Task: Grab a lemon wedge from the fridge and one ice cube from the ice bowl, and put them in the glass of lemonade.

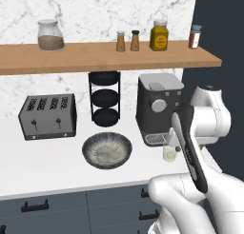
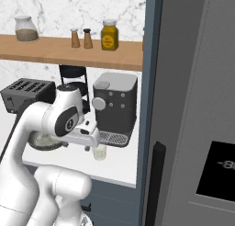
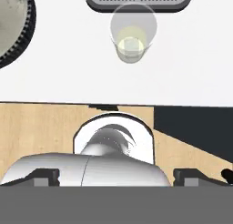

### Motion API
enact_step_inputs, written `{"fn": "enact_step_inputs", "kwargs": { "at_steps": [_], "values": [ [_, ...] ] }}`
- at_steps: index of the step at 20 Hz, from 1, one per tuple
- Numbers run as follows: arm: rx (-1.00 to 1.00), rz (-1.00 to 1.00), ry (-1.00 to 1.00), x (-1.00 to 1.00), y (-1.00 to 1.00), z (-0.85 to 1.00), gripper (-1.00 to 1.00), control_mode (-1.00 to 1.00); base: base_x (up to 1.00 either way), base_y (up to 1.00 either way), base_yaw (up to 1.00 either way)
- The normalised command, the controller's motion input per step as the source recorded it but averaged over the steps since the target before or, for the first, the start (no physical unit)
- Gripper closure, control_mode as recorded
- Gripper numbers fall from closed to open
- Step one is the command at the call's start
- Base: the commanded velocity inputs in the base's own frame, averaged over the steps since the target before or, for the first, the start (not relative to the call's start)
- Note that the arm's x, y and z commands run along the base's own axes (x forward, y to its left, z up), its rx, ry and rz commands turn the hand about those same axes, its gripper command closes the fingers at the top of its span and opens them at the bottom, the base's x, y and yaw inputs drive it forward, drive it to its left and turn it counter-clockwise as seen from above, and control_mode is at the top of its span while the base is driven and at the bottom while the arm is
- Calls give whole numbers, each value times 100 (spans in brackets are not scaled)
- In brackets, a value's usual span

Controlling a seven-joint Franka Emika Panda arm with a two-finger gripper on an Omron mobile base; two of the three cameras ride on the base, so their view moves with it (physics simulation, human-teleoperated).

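The glass of lemonade (image 1: 169, 153) (image 2: 98, 151) (image 3: 132, 36) stands on the white counter just in front of the coffee machine's drip tray, with pale yellow liquid inside. My gripper (image 2: 90, 143) (image 3: 116, 176) hangs just above and beside it, open, its fingertips (image 3: 44, 176) far apart with nothing between them. The ice bowl (image 1: 106, 150) (image 3: 11, 32) sits left of the glass; my arm partly hides the ice bowl (image 2: 43, 141) in the right base view. To the right stands the fridge (image 2: 183, 82), shut. The lemon wedge is out of view.
A coffee machine (image 1: 158, 107) stands behind the glass, with a black three-tier rack (image 1: 105, 97) and a toaster (image 1: 47, 116) to its left. A wooden shelf (image 1: 95, 57) with jars and shakers overhangs the counter. The counter's front edge (image 3: 113, 104) lies close to the glass.
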Motion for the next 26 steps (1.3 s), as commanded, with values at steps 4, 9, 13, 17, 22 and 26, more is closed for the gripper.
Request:
{"fn": "enact_step_inputs", "kwargs": {
  "at_steps": [4, 9, 13, 17, 22, 26],
  "values": [
    [0, 2, -9, -23, 11, 1, -100, -100, 0, 0, 0],
    [0, 0, 0, 0, 0, 0, -100, -100, 0, 0, 0],
    [0, 0, 0, 0, 0, 0, -100, 100, -25, 0, -14],
    [0, 0, 0, 0, 0, 0, -100, 100, -63, 9, -64],
    [0, 0, 0, 0, 0, 0, -100, 100, -48, 7, -73],
    [0, 0, 0, 0, 0, 0, -100, 100, -41, -16, -59]
  ]
}}
